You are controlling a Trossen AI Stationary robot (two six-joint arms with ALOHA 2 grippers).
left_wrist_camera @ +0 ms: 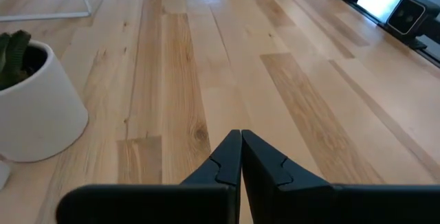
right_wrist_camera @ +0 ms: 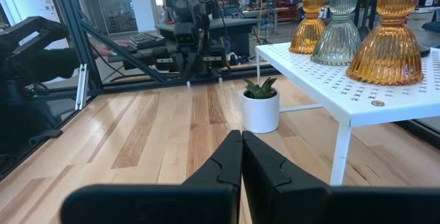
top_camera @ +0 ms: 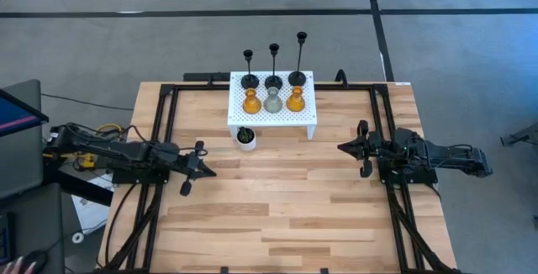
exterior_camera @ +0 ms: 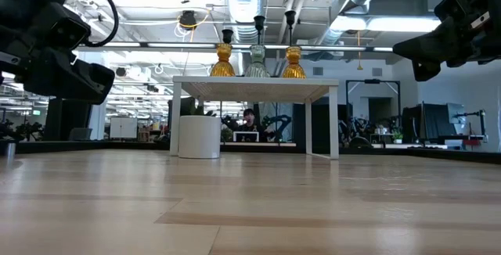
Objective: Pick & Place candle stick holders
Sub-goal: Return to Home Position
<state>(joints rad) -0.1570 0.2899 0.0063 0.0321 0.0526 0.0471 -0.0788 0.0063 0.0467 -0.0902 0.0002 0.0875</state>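
Several candle stick holders stand on a white perforated stand at the table's far middle: three black ones on round bases in the back row, and in front two amber glass ones flanking a clear glass one. In the right wrist view they show as amber, clear and amber. My left gripper is shut over the table's left side, holding nothing. My right gripper is shut over the right side, holding nothing.
A small white pot with a green plant stands on the table before the stand's left leg, between my left gripper and the stand. Black frame rails run along both table sides. Bare wooden boards fill the near half.
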